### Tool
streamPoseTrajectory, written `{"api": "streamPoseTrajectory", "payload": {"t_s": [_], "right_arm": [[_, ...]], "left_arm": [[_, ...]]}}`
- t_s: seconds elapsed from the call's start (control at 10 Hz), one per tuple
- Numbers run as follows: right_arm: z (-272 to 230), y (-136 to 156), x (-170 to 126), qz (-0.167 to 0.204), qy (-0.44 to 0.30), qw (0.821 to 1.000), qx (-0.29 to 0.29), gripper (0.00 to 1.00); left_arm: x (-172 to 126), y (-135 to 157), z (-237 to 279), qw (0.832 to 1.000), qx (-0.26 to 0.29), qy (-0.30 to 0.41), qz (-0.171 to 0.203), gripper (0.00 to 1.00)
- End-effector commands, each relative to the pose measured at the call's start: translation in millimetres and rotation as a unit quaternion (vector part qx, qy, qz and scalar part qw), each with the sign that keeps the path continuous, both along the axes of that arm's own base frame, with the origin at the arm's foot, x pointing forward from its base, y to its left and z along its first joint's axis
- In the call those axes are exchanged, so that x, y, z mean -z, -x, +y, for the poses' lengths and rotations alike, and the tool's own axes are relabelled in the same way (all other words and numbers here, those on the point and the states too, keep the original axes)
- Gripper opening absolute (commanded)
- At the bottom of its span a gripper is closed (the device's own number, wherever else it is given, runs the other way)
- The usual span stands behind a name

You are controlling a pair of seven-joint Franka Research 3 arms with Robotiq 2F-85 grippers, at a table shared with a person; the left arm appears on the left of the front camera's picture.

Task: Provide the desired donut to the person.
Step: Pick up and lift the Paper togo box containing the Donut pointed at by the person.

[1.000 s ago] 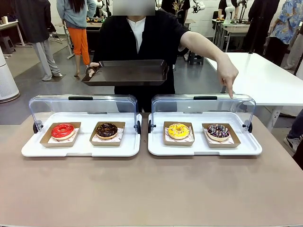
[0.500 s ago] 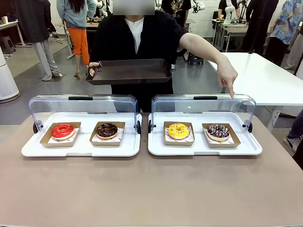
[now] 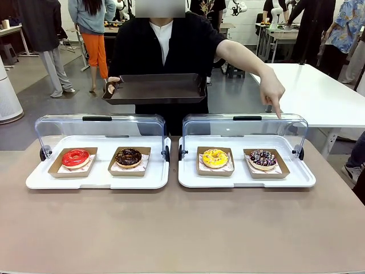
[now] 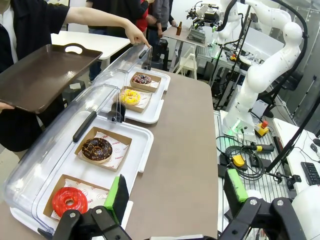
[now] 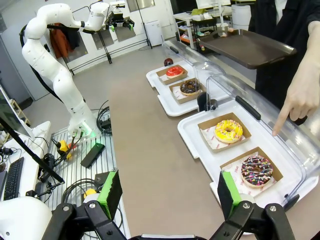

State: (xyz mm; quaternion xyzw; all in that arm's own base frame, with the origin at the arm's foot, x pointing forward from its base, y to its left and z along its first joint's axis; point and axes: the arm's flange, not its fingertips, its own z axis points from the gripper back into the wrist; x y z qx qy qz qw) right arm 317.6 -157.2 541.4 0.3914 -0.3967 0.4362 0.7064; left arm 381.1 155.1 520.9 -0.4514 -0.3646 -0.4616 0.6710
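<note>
Both the left gripper [image 4: 176,192] and right gripper [image 5: 169,192] stand apart and empty, while the person's hand [image 3: 274,91] points at the sprinkled donut [image 3: 263,158], rightmost on the right tray [image 3: 245,182]: light, soft, icing easily smeared, so probably best taken by its cardboard holder [image 3: 283,171] at the rim.

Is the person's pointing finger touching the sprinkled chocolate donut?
Apart. The right wrist view shows the pointing finger up at the clear lid, with open space between it and the sprinkled donut lying in its box below.
</note>
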Motion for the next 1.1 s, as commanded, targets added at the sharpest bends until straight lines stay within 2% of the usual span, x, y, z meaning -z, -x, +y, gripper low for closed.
{"api": "streamPoseTrajectory", "payload": {"t_s": [0.0, 0.1, 0.3, 0.5, 0.6, 0.7, 0.8, 0.9, 1.0], "right_arm": [[0.0, 0.0, 0.0, 0.0, 0.0, 1.0, 0.0, 1.0], [6.5, -3.5, -11.3, -0.016, 0.053, 0.998, -0.013, 1.0], [36.6, -21.4, -38.2, 0.006, 0.15, 0.987, -0.065, 1.0], [75.0, -45.9, -49.9, 0.023, 0.244, 0.965, -0.094, 1.0], [98.6, -61.7, -41.6, 0.032, 0.311, 0.943, -0.115, 1.0], [118.4, -75.8, -27.6, 0.019, 0.379, 0.917, -0.127, 1.0], [136.6, -87.8, -9.4, 0.025, 0.427, 0.893, -0.139, 1.0], [153.0, -97.3, 8.7, 0.026, 0.458, 0.876, -0.148, 1.0], [167.0, -104.4, 25.1, 0.019, 0.474, 0.869, -0.137, 1.0]], "left_arm": [[-2.3, 1.0, 0.6, 1.0, -0.002, 0.002, 0.002, 1.0], [-2.3, 1.0, 0.6, 1.0, -0.002, 0.002, 0.002, 1.0], [-2.3, 1.0, 0.6, 1.0, -0.002, 0.002, 0.002, 1.0], [-2.3, 1.0, 0.6, 1.0, -0.002, 0.002, 0.002, 1.0], [-2.3, 1.0, 0.6, 1.0, -0.002, 0.002, 0.002, 1.0], [-2.3, 1.0, 0.6, 1.0, -0.002, 0.002, 0.002, 1.0], [-2.3, 1.0, 0.6, 1.0, -0.002, 0.002, 0.002, 1.0], [-2.3, 1.0, 0.6, 1.0, -0.002, 0.002, 0.002, 1.0], [-2.3, 1.0, 0.6, 1.0, -0.002, 0.002, 0.002, 1.0]]}}
